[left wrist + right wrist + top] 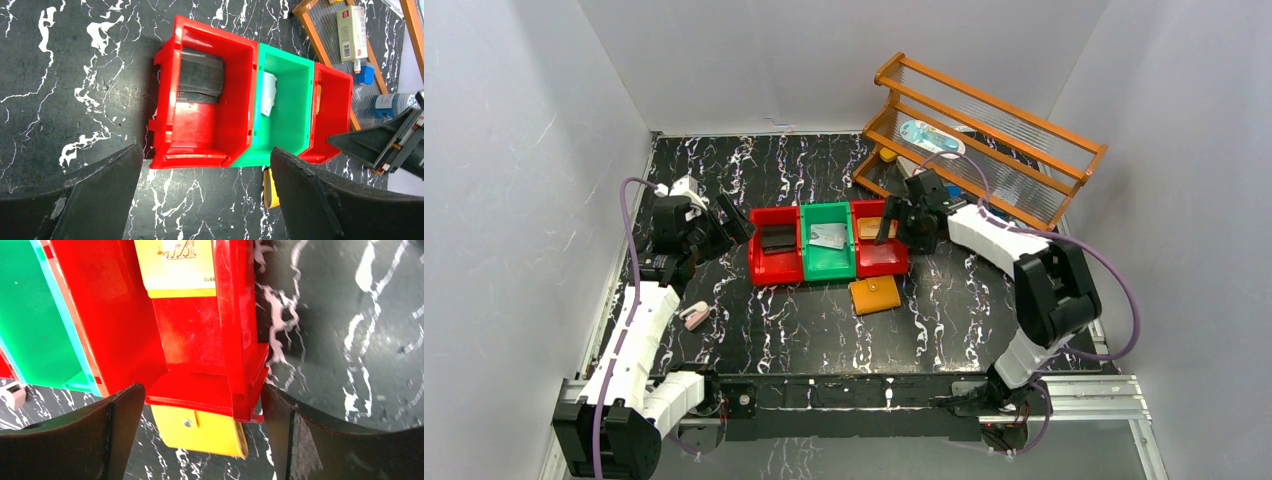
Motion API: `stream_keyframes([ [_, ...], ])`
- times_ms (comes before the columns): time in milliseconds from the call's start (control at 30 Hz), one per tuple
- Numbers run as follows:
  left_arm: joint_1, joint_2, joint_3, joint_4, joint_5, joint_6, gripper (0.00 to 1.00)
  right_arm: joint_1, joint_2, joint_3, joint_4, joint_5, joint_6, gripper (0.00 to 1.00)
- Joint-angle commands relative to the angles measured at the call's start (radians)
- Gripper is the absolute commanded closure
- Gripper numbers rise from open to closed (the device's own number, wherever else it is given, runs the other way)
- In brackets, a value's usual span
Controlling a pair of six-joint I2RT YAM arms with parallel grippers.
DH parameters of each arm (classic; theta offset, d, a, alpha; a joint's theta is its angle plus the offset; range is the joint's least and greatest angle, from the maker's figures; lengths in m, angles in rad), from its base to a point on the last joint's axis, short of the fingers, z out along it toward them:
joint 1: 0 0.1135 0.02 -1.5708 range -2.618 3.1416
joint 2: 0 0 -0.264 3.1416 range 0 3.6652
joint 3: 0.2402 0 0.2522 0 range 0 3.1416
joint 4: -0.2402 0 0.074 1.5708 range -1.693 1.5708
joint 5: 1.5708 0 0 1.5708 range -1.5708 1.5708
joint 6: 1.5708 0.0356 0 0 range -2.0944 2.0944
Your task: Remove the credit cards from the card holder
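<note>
My left gripper (pixel 732 226) is spread wide. Pale credit cards (pixel 827 238) lie in the green bin (pixel 829 272). The tan card holder (pixel 875 294) lies closed on the table (pixel 804 320), just before the bins. It looks like light, floppy leather, so I'd pinch its edge. My right gripper (pixel 892 225) is spread too.

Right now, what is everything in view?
green bin: one, green, middle of the row.
red bins: two, red, either side of it.
black wallet: one, black, in left red bin.
credit cards: count unclear, grey, in green bin.
VIP card: one, gold-yellow, in right red bin.
card holder: one, tan, closed, on table before right red bin.
wooden rack: one, orange, back right, packages on it.
pink-white object: one, beside left arm.
left pincer: one, black, open, left of the bins.
right pincer: one, black, open, above right red bin.
</note>
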State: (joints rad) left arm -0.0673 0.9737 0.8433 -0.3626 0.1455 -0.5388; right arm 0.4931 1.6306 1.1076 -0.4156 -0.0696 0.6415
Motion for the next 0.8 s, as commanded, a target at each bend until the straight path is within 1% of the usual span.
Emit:
stream_keyframes([
  [0, 0.007, -0.029, -0.009, -0.019, -0.003, 0.025, 0.02, 0.032, 0.092, 0.154, 0.031, -0.041, -0.023, 0.06],
  [100, 0.007, -0.029, -0.012, -0.025, -0.002, 0.032, 0.02, 0.057, 0.169, 0.247, -0.007, -0.047, -0.062, 0.04],
  [133, 0.007, -0.027, -0.009, -0.031, -0.001, 0.035, 0.02, 0.062, 0.179, 0.267, -0.029, -0.023, -0.068, 0.04],
  [233, 0.007, -0.028, -0.009, -0.042, 0.009, 0.043, 0.02, 0.073, 0.177, 0.313, -0.146, 0.125, -0.057, 0.02],
  [300, 0.007, -0.033, -0.019, -0.042, 0.014, 0.041, 0.02, 0.099, 0.138, 0.309, -0.22, 0.268, -0.037, 0.02],
  [400, 0.007, -0.03, -0.025, -0.038, 0.012, 0.024, 0.02, 0.165, 0.022, 0.219, -0.279, 0.465, 0.053, 0.02],
  [433, 0.008, -0.027, -0.024, -0.038, 0.016, 0.017, 0.02, 0.187, -0.022, 0.171, -0.275, 0.503, 0.092, 0.02],
  [533, 0.008, -0.016, -0.025, -0.035, 0.039, -0.004, 0.02, 0.219, -0.145, 0.017, -0.175, 0.519, 0.18, 0.01],
  [633, 0.007, -0.009, -0.037, -0.024, 0.065, -0.01, 0.02, 0.22, -0.22, -0.091, -0.086, 0.466, 0.238, 0.02],
  [700, 0.007, -0.009, -0.045, -0.01, 0.09, -0.006, 0.02, 0.22, -0.245, -0.165, 0.019, 0.402, 0.217, 0.03],
  [767, 0.008, -0.012, -0.049, 0.01, 0.122, -0.003, 0.02, 0.22, -0.235, -0.187, 0.082, 0.328, 0.17, 0.07],
])
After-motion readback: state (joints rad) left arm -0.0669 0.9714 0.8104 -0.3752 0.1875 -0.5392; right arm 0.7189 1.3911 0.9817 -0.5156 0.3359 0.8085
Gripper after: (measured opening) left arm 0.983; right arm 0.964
